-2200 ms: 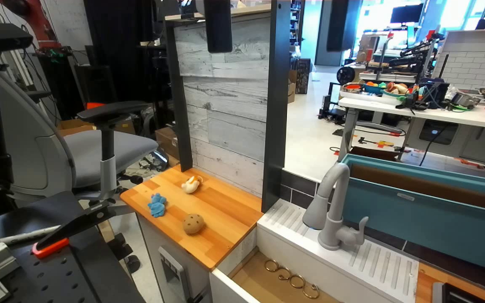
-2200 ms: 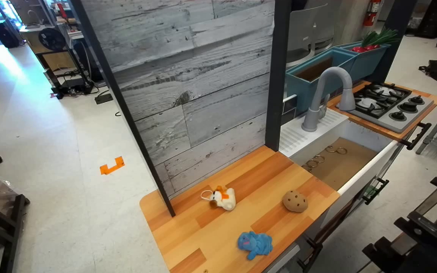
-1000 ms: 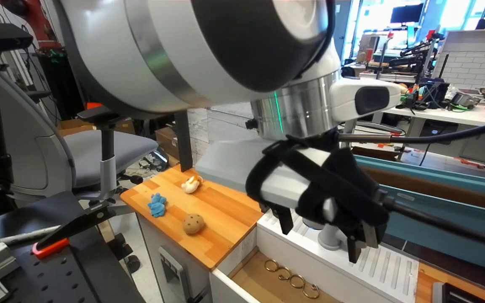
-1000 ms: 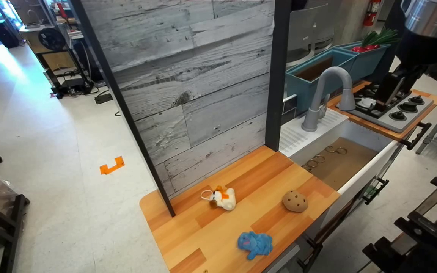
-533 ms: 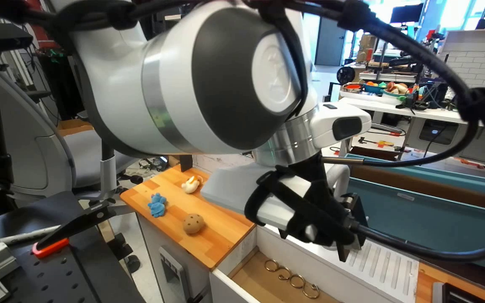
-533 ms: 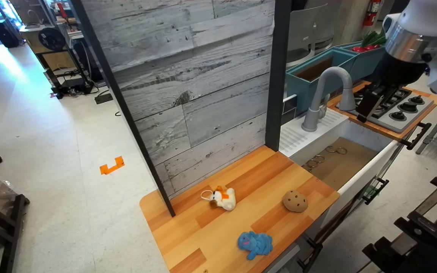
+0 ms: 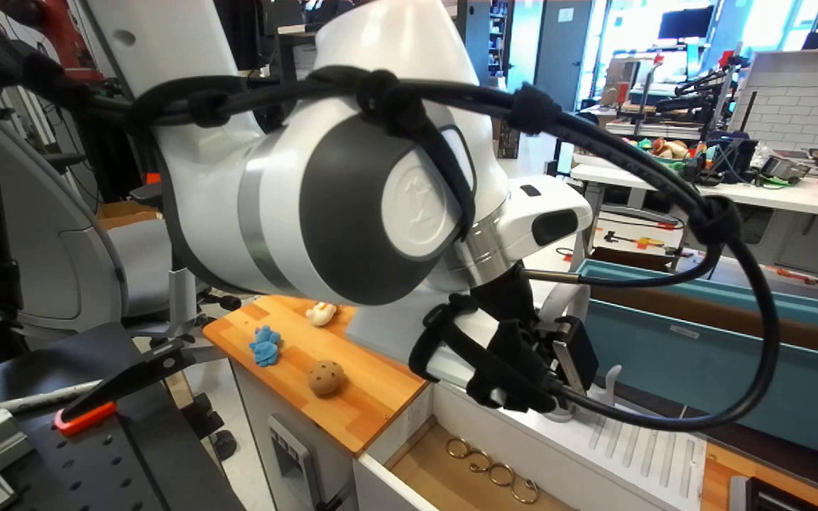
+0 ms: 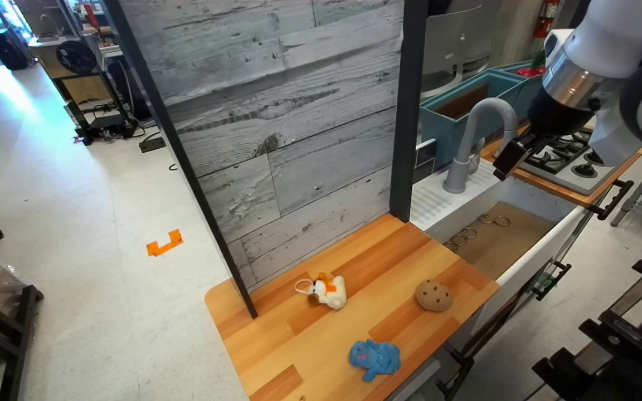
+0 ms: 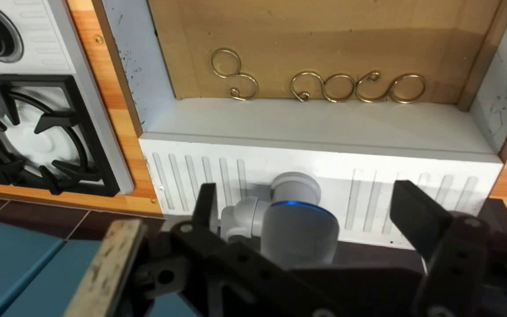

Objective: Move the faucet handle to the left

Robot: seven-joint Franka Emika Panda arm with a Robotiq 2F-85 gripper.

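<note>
The faucet neck [image 8: 466, 139], a long matte-grey bar, rises from the faucet's chunky base and curves over at the top. In the other exterior view it is partly hidden behind the arm [image 7: 574, 301]. A shorter side lever [image 7: 613, 380] stands beside it. In the wrist view the faucet's spray head [image 9: 299, 233] and base [image 9: 295, 187] show between my fingers. My gripper [image 9: 306, 198] is open, one finger on each side of the spray head, apparently holding nothing. In an exterior view the gripper [image 8: 504, 166] overlaps the spray head and hides it. Contact cannot be told.
A white ribbed ledge [image 9: 372, 198] carries the faucet above a sink with gold rings [image 9: 341, 88]. A stove [image 9: 38, 136] lies to one side, a teal planter [image 7: 721, 355] behind. A wooden counter [image 8: 365, 312] holds a potato-like toy [image 8: 433, 295], blue toy and white toy.
The arm has come into view and moved across to the faucet, its gripper passing from over the stove side to the spray head. The faucet and toys have not visibly moved.
</note>
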